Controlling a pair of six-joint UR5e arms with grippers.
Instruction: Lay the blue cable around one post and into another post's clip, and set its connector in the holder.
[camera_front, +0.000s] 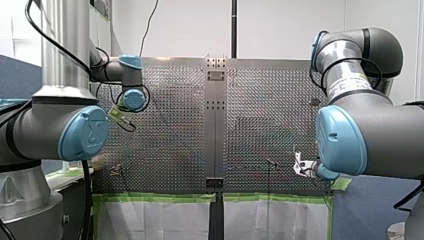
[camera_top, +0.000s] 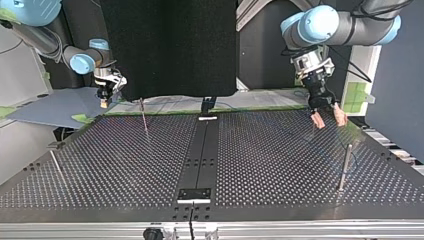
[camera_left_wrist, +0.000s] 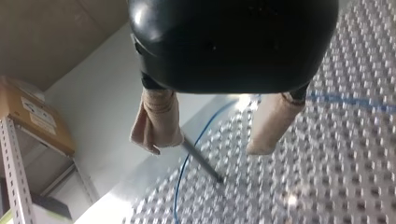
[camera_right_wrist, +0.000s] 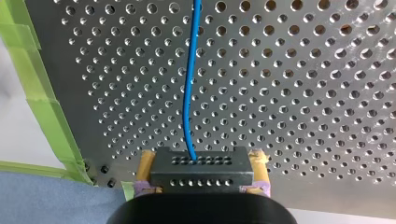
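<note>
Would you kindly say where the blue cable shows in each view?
Front view: too faint.
Top view: blue cable curving by the right-hand post.
Left wrist view: cable under my open left gripper.
Right wrist view: cable leaving the connector in my right gripper.
Shared landmark: perforated table.

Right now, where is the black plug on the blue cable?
In the right wrist view, the plug sits between the yellow pads of my right gripper, with the blue cable running out ahead.

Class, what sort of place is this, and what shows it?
Likely a robotics lab: my left arm and my right arm flank a perforated table with a post and green tape.
</note>
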